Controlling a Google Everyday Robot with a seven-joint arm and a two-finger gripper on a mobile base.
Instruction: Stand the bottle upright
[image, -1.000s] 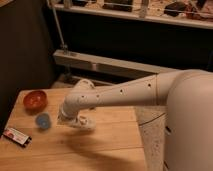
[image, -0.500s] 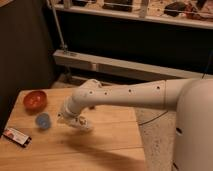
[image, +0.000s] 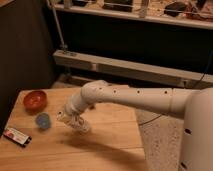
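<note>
A: Gripper?
B: My gripper (image: 70, 120) is mid-table (image: 110, 145), fingers clamped on the bottle (image: 80, 124), tilted well above the wood.
A: Nearby?
B: Blue cup (image: 42, 120) left, red bowl (image: 35, 99) far-left, box (image: 16, 136) near-left edge.

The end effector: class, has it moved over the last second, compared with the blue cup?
Yes. The end effector, shut on the white bottle, has drifted slightly left toward the blue cup, which has stayed put on the table.
</note>
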